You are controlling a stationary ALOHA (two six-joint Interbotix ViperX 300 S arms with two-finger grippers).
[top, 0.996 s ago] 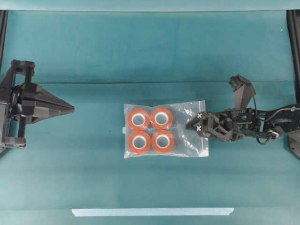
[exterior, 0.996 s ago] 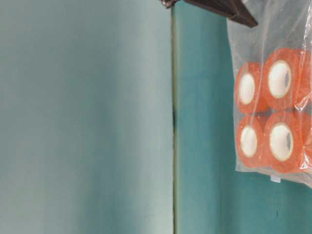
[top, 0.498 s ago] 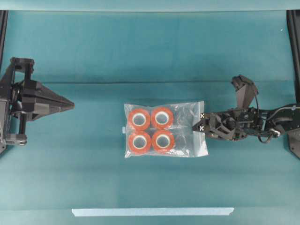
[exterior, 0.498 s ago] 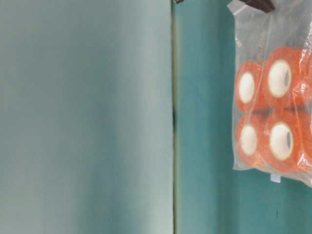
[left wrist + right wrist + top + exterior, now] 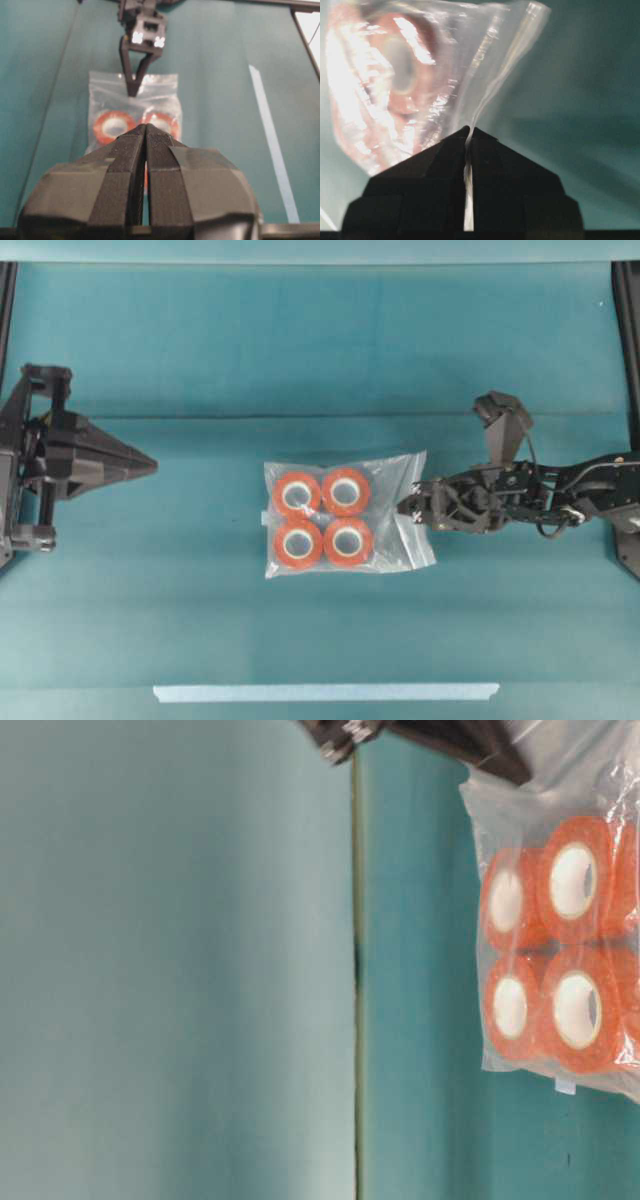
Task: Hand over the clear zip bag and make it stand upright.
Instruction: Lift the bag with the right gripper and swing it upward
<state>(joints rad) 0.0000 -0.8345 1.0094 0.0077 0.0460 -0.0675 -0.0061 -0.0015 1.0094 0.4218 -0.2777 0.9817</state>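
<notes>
The worktop (image 5: 200, 350) is lying under a teal cloth, matte and slightly creased, with a pale tape strip (image 5: 325, 692) running along its near edge. Near the middle, the bag (image 5: 345, 515) is lying mostly flat, its right edge rising off the cloth: clear, crinkly, glossy film, rectangular, enclosing four orange-red rolls (image 5: 322, 518) with white cores in a two-by-two block.

The right gripper (image 5: 412, 506) is pinching that raised edge; in the right wrist view the jaws are standing closed with a thin fold of film clamped between them. The left gripper (image 5: 150, 465) is waiting well apart at the left, jaws pressed together and holding nothing.

Procedure, as judged from this state: lift slowly, since the film is slippery and the rolls are probably putting most of the weight low. Keep the pinch firm to prevent slipping. Open the left jaws before presenting the bag's free edge to them.
</notes>
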